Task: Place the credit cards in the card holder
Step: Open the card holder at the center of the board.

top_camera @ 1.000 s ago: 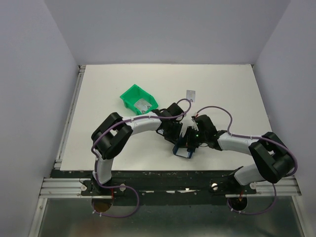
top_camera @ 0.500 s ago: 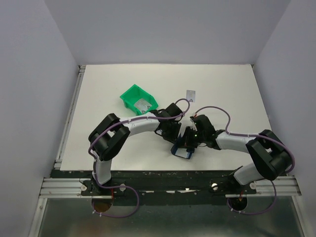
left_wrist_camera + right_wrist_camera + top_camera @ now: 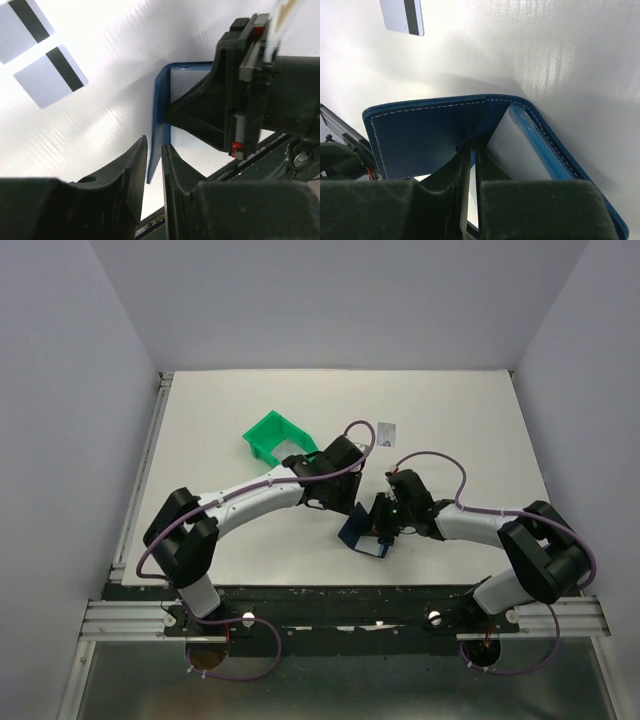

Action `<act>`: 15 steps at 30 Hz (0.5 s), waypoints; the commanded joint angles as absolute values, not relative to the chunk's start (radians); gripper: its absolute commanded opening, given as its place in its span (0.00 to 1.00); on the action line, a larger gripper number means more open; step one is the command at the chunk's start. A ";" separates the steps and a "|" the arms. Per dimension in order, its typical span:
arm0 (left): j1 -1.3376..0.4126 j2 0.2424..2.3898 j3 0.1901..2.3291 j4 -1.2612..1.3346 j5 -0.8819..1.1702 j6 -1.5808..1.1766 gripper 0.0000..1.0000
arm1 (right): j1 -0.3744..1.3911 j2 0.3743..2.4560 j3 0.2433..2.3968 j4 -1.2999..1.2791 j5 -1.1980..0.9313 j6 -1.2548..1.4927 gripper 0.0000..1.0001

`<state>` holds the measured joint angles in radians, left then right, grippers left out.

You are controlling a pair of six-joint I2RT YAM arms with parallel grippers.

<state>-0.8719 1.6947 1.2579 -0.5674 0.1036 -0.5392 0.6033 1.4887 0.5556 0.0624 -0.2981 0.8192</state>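
Only the right tool grips the open card holder [image 3: 362, 533], which stands near the front of the bench [image 3: 470, 410] between the arms. One upright blue flap stands free below the left tool [image 3: 154, 150]. With fingers almost together, the right tool [image 3: 470, 152] clamps the other panel by the fold. Two striped credit cards [image 3: 52, 75] lie flat on the bench, apart from the holder. Further back sits a green bin [image 3: 268, 432].

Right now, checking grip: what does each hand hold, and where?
Only the right hand pinches the open navy-blue folding card holder, near the fold; the left hand holds nothing.
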 commanded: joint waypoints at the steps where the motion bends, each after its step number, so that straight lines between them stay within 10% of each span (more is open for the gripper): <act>1: -0.888 1.609 1.238 -0.531 0.040 -0.546 0.33 | 0.609 1.520 0.561 0.006 -0.233 0.805 0.17; 15: -0.951 1.779 1.278 -0.548 0.137 -0.532 0.34 | 0.609 1.479 0.554 0.002 -0.230 0.799 0.17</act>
<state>-0.9508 1.7382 1.2617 -0.5034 0.1097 -0.5213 0.6033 1.4933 0.5602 0.0586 -0.2924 0.8188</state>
